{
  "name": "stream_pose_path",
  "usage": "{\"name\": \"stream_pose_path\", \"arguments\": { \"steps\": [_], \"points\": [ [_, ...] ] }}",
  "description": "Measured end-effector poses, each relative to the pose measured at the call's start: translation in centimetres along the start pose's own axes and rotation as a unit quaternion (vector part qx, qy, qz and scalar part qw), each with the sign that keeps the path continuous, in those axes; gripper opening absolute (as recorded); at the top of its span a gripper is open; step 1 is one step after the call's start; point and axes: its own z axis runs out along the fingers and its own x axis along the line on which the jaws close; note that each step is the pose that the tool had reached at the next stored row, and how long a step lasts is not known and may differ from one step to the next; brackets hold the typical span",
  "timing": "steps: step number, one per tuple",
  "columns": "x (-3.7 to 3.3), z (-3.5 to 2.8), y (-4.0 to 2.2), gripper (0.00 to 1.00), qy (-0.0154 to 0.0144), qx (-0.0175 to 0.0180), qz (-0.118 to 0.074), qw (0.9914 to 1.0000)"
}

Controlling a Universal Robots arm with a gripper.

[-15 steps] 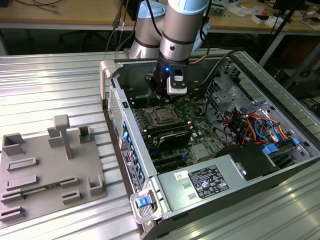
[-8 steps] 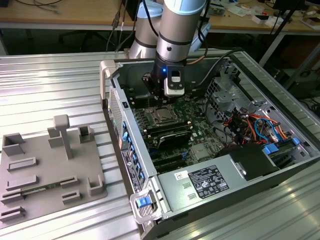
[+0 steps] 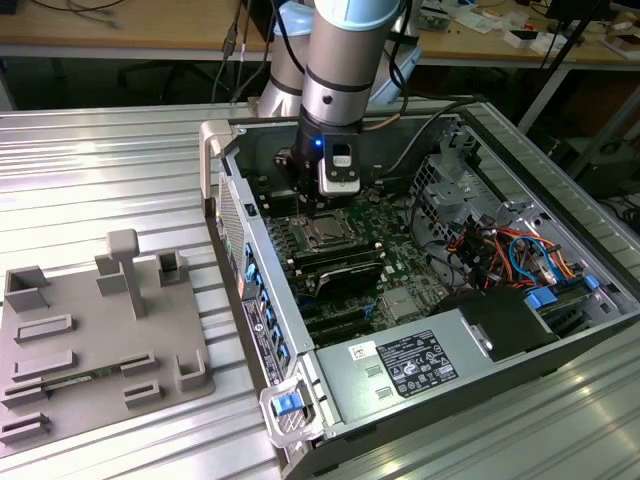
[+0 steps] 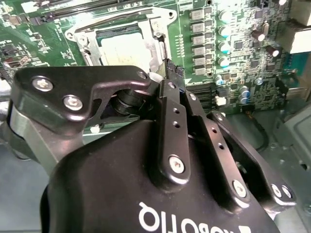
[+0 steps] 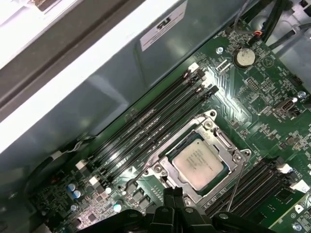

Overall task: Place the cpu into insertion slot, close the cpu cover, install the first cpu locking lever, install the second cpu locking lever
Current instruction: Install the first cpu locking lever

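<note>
my gripper (image 5: pixel 175 195), fingers pressed together on nothing, hangs over the green board (image 5: pixel 272 97) near the insertion slot (image 5: pixel 158 168); the cpu (image 5: pixel 200 163) sits in the slot, the cpu cover (image 5: pixel 221 141) lying flat around it

A silvery metal table (image 3: pixel 110 160) with long ridges takes up the front, and bright light shines off it. Behind its far edge stands a long wooden bench (image 3: pixel 130 30) on thin metal legs (image 3: pixel 545 92), with dark wires (image 3: pixel 232 45) hanging down its front edge. Under the bench it is dark.
</note>
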Motion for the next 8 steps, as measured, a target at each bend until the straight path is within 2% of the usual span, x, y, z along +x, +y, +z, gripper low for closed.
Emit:
{"name": "stream_pose_path", "arguments": {
  "steps": [8],
  "points": [
    [0.11, 0.0, -0.1, 0.11, 0.0002, -0.0002, -0.007, 0.99998]
  ]
}}
